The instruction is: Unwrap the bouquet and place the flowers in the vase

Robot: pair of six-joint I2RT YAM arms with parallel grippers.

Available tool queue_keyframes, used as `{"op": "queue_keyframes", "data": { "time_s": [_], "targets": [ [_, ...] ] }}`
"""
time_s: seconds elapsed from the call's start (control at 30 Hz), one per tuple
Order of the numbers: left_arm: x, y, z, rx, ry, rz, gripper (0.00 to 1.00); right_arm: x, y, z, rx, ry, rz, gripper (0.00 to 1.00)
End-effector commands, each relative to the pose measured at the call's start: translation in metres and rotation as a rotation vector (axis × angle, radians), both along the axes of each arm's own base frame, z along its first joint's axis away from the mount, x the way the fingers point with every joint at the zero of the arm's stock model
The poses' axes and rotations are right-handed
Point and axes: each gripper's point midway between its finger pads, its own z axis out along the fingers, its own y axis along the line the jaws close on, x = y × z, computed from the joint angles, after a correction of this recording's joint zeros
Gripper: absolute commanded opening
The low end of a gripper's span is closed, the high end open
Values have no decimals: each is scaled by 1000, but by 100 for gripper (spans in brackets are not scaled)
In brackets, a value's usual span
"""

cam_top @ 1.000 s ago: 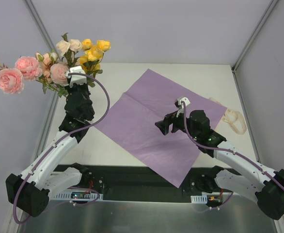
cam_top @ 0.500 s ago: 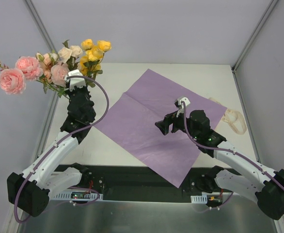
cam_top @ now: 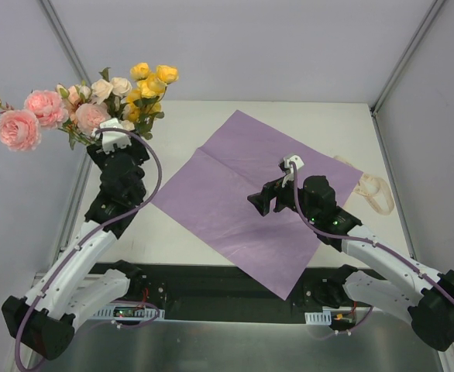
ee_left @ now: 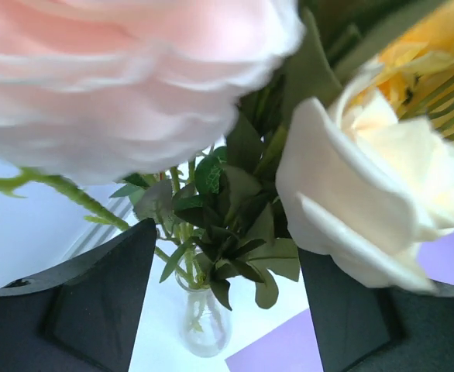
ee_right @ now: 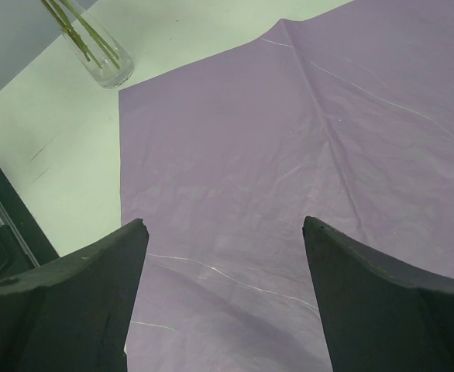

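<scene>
Top view: flowers [cam_top: 87,101] stand bunched at the far-left corner of the worktop [cam_top: 328,124], with pink heads leaning out left and yellow ones at the rear. Left arm [cam_top: 95,232] reaches up to their heads. Purple paper [cam_top: 242,194] lies flat mid-worktop, and the right fingers [cam_top: 262,203] hang over it. Cream ribbon [cam_top: 374,194] lies just off the paper's right corner.

Left wrist view: left fingers [ee_left: 95,302] are spread apart, gripping nothing. Between and beyond them the vase [ee_left: 204,322] stands upright on the worktop, green stems down its neck. A pink bloom and a cream rose are blurred, close to the lens.

Right wrist view: fingers wide apart, empty, above the paper. The vase is at upper left, just off the paper's edge, with stems inside.
</scene>
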Motion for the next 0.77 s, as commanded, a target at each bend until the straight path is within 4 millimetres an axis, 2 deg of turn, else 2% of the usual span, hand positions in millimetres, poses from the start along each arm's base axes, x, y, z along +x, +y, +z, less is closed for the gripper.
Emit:
{"op": "queue_keyframes", "data": {
  "time_s": [0.0, 0.1, 0.17, 0.2, 0.23, 0.27, 0.33, 0.37, 0.43, 0.47, 0.5, 0.6, 0.63, 0.67, 0.7, 0.73],
  "targets": [
    [-24, -4, 31, -140, -87, -92, 73, 4, 5, 32, 57, -69, 10, 84],
    [-35, -17, 34, -179, -91, -204, 76, 4, 6, 32, 56, -65, 14, 84],
    [-42, -35, 37, -206, -88, -323, 78, 4, 7, 33, 62, -63, 16, 84],
    [-50, -40, 42, -233, -103, -370, 79, 4, 7, 31, 58, -58, 14, 84],
    [-57, -59, 37, -244, -66, -484, 79, 4, 7, 31, 60, -55, 12, 84],
    [-68, -65, 43, -265, -88, -543, 78, 6, 6, 30, 59, -51, -3, 84],
    [-83, -84, 41, -278, -72, -679, 79, 11, 3, 32, 59, -36, -43, 85],
    [-101, -100, 48, -293, -92, -803, 79, 16, -5, 27, 34, -2, -101, 86],
    [-117, -111, 51, -313, -105, -894, 79, 17, -14, 25, -3, 24, -145, 88],
    [-130, -119, 56, -334, -120, -966, 79, 14, -22, 20, -40, 52, -172, 90],
    [-136, -122, 58, -342, -128, -993, 80, 13, -30, 19, -58, 57, -201, 91],
    [-148, -131, 59, -342, -127, -1073, 80, -10, -57, 30, -69, 13, -220, 100],
    [-149, -133, 60, -332, -130, -1086, 80, -24, -71, 48, -37, -49, -220, 97],
    [-149, -135, 61, -319, -129, -1098, 80, -28, -82, 61, -26, -91, -247, 96],
    [-150, -137, 62, -311, -130, -1116, 80, -38, -101, 85, 16, -161, -288, 96],
    [-151, -138, 69, -303, -146, -1124, 80, -45, -117, 85, -11, -158, -332, 96]
  ]
}}
